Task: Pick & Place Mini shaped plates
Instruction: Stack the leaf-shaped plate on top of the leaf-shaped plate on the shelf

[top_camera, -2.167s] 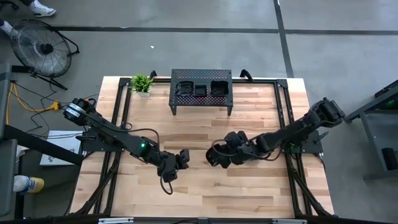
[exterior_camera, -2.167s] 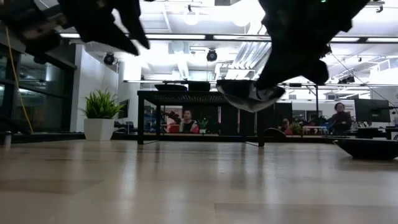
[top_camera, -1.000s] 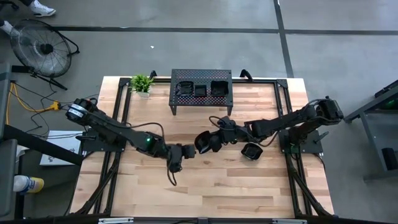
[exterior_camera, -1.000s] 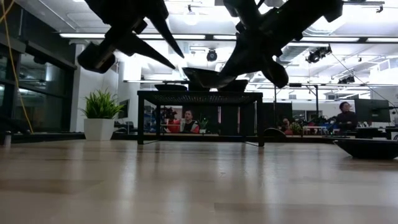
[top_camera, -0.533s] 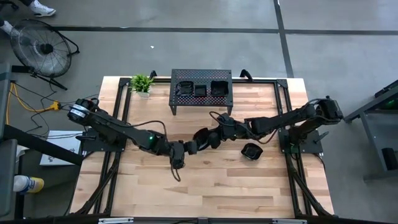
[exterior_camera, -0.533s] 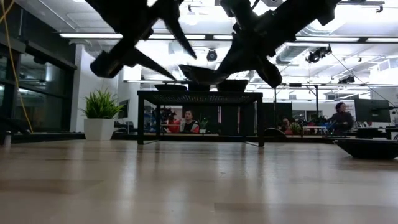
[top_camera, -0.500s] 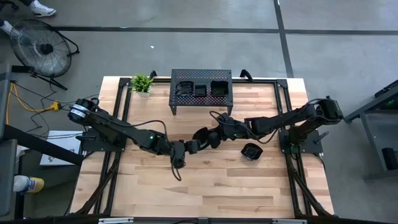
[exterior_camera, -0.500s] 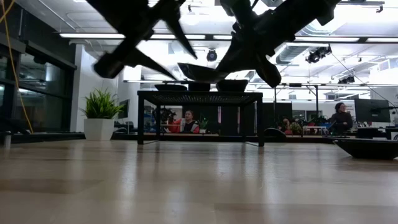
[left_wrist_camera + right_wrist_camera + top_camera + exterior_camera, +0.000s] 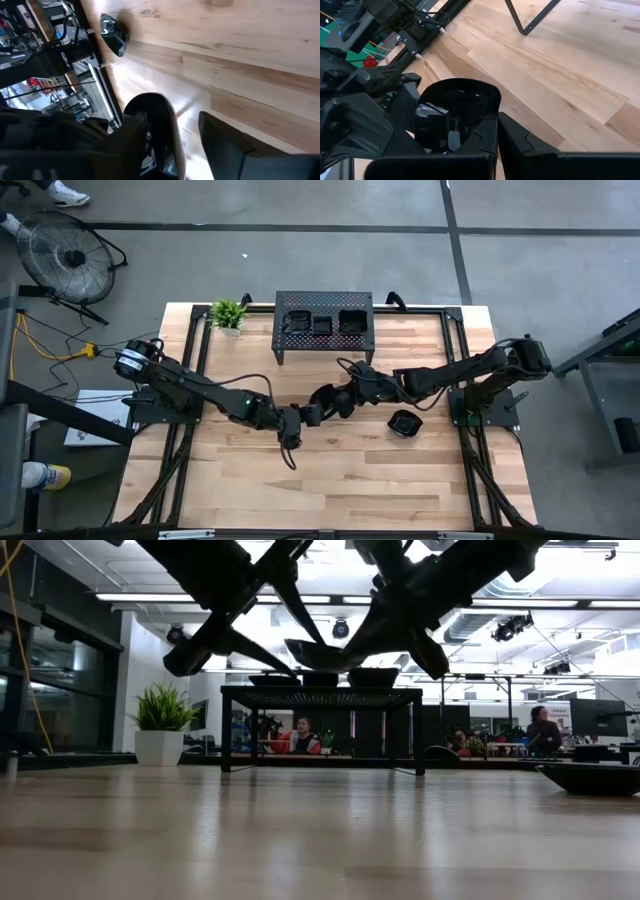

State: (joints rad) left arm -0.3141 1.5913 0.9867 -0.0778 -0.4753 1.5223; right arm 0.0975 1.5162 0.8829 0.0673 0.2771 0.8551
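Note:
My right gripper [image 9: 328, 400] is shut on a glossy black mini plate [image 9: 457, 112], held in the air over the table's middle; the plate also shows in the low view [image 9: 335, 658]. My left gripper [image 9: 300, 418] is open, and its two fingers stand on either side of the plate's free rim [image 9: 162, 125]. Another mini plate [image 9: 403, 422] lies on its base on the table, right of the middle. Three more mini plates [image 9: 322, 325] sit on top of the black perforated stand [image 9: 325, 302] at the far edge. My right gripper pinches the plate's rim [image 9: 487, 125] between its two fingers, on the side toward the table's right. The fingers come slanting down from the right. The plate is lifted clear of the table, about level, hollow side up. Whether my left gripper touches the plate I cannot tell.
A small potted plant [image 9: 228, 313] stands at the far left corner, beside the stand. Black frame rails [image 9: 195, 380] run along the table's left and right sides. Bare wood lies toward the near edge. People sit in the room beyond the table.
My left gripper has gone toward the table's far edge and a little right, so that its open fingers now straddle the free rim of the plate. My right gripper has shifted slightly left with the plate, which stays lifted and level.

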